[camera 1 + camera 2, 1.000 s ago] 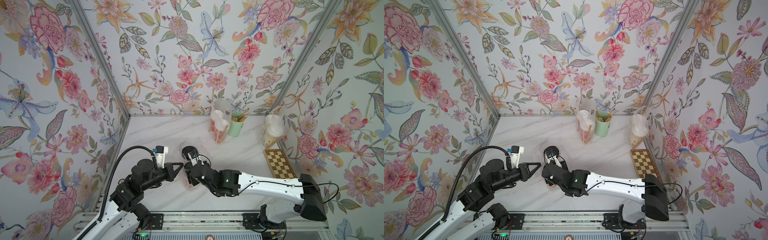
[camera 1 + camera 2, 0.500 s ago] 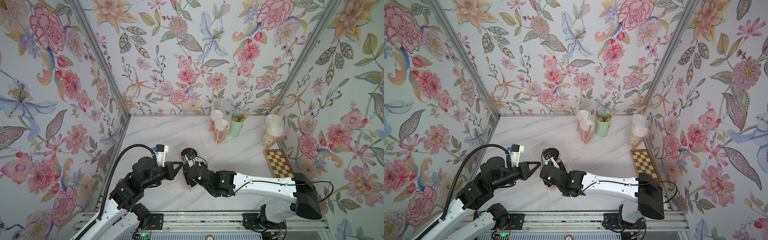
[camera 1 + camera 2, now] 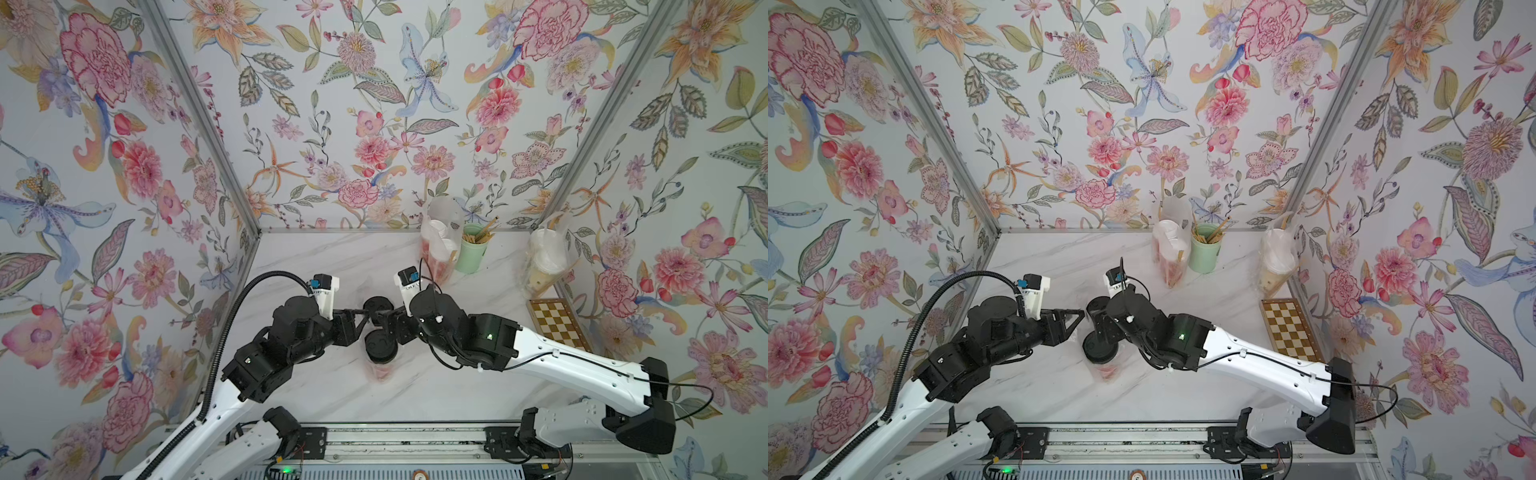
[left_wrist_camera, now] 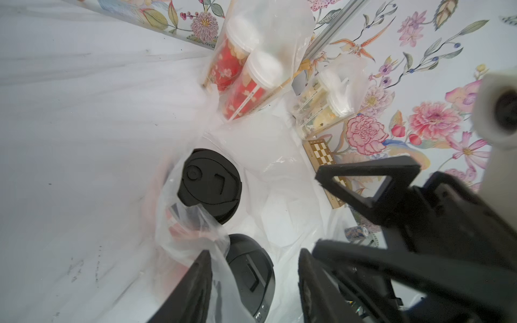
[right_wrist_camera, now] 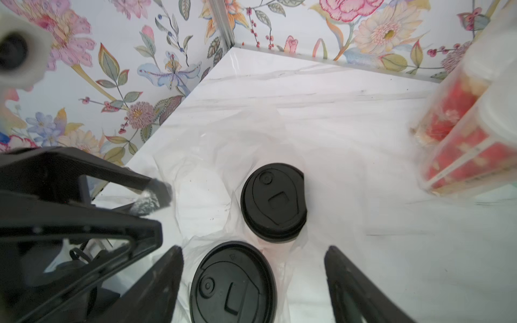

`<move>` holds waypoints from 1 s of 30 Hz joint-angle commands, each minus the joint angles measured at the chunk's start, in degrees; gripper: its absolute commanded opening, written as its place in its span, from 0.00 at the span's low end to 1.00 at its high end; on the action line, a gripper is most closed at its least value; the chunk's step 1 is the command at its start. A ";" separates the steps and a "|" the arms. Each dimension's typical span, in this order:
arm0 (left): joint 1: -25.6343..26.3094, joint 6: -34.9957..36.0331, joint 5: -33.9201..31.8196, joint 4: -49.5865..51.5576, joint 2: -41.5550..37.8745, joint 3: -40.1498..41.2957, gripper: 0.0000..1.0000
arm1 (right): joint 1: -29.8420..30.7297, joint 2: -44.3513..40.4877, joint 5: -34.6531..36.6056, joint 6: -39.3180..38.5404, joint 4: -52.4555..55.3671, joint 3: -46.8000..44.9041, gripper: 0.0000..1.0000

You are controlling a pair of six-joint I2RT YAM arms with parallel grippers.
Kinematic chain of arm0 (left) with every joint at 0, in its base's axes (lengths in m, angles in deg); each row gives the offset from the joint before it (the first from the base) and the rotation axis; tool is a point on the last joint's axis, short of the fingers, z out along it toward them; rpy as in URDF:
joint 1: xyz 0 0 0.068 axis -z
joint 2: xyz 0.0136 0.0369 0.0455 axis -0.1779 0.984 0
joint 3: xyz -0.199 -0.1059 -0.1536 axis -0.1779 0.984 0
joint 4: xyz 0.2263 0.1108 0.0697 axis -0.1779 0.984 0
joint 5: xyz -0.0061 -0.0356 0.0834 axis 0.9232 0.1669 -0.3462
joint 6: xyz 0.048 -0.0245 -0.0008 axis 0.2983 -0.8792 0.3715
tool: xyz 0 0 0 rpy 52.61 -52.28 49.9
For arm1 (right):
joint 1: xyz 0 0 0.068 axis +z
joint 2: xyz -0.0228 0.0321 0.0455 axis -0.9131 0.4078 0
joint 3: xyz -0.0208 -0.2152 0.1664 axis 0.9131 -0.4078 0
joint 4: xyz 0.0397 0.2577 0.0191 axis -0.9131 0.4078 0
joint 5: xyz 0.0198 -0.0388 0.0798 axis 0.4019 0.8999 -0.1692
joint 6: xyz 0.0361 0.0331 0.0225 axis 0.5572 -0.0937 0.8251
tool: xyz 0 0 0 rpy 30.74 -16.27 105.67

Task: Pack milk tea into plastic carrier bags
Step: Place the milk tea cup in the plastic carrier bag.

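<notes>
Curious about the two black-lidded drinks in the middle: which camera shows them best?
The right wrist view: both black lids show large and uncovered inside the clear bag. The left wrist view hides one partly behind a jaw and plastic; both top views show them small between the arms.

Both arms reach inward, left tool (image 4: 254, 253) facing right tool (image 5: 253, 249), jaws seemingly parted.

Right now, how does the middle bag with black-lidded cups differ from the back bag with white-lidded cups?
Lids: the middle bag holds two black-lidded cups; the back bag two white-lidded cups.
Place: the middle bag sits between the left hand and right hand; the back bag beside the mint-green cup.
Top: the middle bag lies slack and open; the back bag's handles stand up.
Shared: clear plastic, two upright red cups each.
</notes>
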 commanded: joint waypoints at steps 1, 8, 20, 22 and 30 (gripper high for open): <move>0.44 4.93 -3.03 3.36 1.85 -4.58 0.56 | -4.52 -1.26 -5.01 0.04 7.47 2.48 0.80; 0.23 9.14 -2.90 8.43 7.50 -9.14 0.58 | -17.72 0.34 -30.99 2.00 11.51 0.71 0.78; -0.52 8.58 -1.46 9.05 7.73 -8.40 0.48 | -20.50 1.35 -41.27 0.41 9.12 -5.73 0.57; -0.55 8.37 -0.85 8.50 7.44 -8.18 0.46 | -20.56 1.40 -40.99 0.52 8.55 -5.81 0.50; -0.94 7.53 -0.26 7.08 6.31 -6.36 0.17 | -20.64 2.22 -40.53 1.90 8.04 -4.20 0.12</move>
